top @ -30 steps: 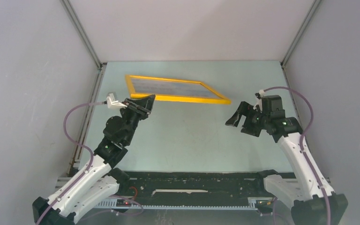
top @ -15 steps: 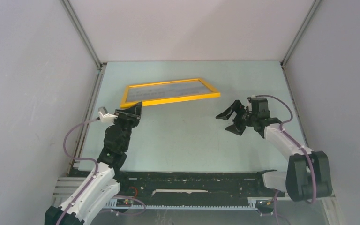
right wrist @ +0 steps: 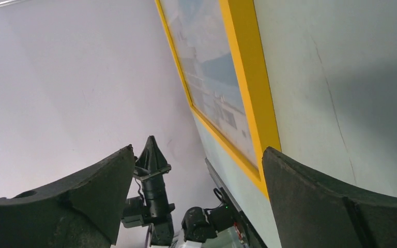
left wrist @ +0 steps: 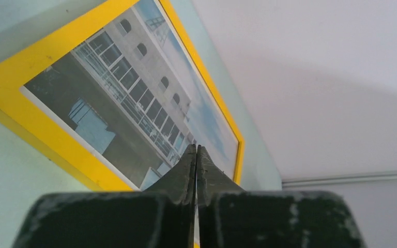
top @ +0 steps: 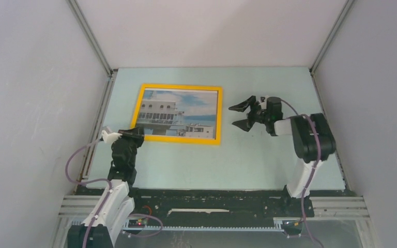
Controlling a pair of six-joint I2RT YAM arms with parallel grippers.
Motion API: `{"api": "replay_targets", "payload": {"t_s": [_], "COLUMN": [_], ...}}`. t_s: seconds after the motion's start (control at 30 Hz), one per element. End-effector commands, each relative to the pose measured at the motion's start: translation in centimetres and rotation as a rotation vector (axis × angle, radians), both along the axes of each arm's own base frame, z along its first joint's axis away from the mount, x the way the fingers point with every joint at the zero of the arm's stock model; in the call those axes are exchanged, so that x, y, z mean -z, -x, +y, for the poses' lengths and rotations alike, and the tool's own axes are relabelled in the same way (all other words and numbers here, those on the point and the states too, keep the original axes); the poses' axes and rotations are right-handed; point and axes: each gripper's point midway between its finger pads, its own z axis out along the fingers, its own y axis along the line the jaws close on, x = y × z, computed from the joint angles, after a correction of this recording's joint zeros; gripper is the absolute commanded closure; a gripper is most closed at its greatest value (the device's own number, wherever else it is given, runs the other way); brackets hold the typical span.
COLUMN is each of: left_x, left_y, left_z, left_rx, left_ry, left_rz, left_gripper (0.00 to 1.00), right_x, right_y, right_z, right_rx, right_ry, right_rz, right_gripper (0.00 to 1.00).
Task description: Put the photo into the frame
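Observation:
The yellow frame (top: 180, 138) lies flat on the pale green table with the photo (top: 178, 112) of the white building inside it, face up. My left gripper (top: 136, 132) is shut, with nothing seen between the fingers, at the frame's near left corner. In the left wrist view the shut fingertips (left wrist: 196, 149) point over the photo (left wrist: 134, 103) and frame (left wrist: 31, 119). My right gripper (top: 232, 117) is open and empty, just right of the frame. In the right wrist view (right wrist: 197, 151) its fingers stand apart beside the frame's edge (right wrist: 248, 93).
Grey enclosure walls close in the table (top: 269, 155) on the left, back and right. A black rail (top: 212, 199) runs along the near edge by the arm bases. The left arm (right wrist: 155, 196) shows in the right wrist view.
The frame went from tilted up off the table to lying flat with the picture facing up. The left gripper drew back toward the near left. The right gripper moved in toward the frame's right side.

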Motion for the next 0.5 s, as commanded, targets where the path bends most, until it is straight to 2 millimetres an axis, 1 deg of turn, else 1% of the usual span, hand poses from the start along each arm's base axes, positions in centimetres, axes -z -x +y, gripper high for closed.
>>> {"api": "replay_targets", "payload": {"t_s": [0.0,0.1,0.13,0.17,0.2,0.23,0.27,0.3,0.33,0.37,0.4,0.47], "left_x": [-0.4,0.8,0.5,-0.3,-0.6,-1.1,-1.7,-2.2,-2.7,-3.4,-4.1,-5.3], "left_y": [-0.1,0.3,0.2,0.0,-0.1,-0.3,-0.4,-0.4,-0.2,0.0,0.2,0.9], "left_z": [1.4,3.1,3.2,3.1,2.5,1.9,1.3,0.6,-0.2,-1.0,-1.8,-3.0], "left_rx": [-0.025,-0.096,-0.095,-0.076,-0.034,0.011,0.053,0.109,0.167,0.221,0.267,0.344], "left_ry": [-0.028,-0.026,-0.041,-0.068,-0.092,-0.114,-0.132,-0.148,-0.168,-0.178,-0.185,-0.199], "left_rz": [-0.026,0.046,0.051,0.052,0.082,0.106,0.133,0.164,0.181,0.176,0.162,0.144], "left_gripper": [1.0,0.99,0.95,0.85,0.73,0.57,0.47,0.41,0.38,0.33,0.26,0.19], "right_x": [-2.6,-0.1,0.6,1.4,2.2,3.3,4.4,5.3,6.0,6.7,7.2,8.7], "right_y": [-1.7,-1.9,-1.9,-1.8,-1.7,-1.6,-1.4,-1.3,-1.4,-1.6,-1.9,-2.0], "right_z": [4.2,4.7,4.5,4.2,4.0,3.7,3.6,3.6,3.6,3.5,3.4,3.1], "right_rx": [-0.067,-0.071,-0.073,-0.081,-0.1,-0.115,-0.138,-0.164,-0.182,-0.191,-0.199,-0.234], "right_ry": [-0.155,-0.117,-0.093,-0.056,-0.002,0.063,0.127,0.183,0.232,0.285,0.345,0.48], "right_rz": [-0.125,-0.095,-0.092,-0.083,-0.079,-0.068,-0.061,-0.061,-0.053,-0.048,-0.04,-0.025], "right_gripper": [0.0,0.01,0.01,0.01,0.01,0.01,0.01,0.01,0.02,0.03,0.03,0.05]}}
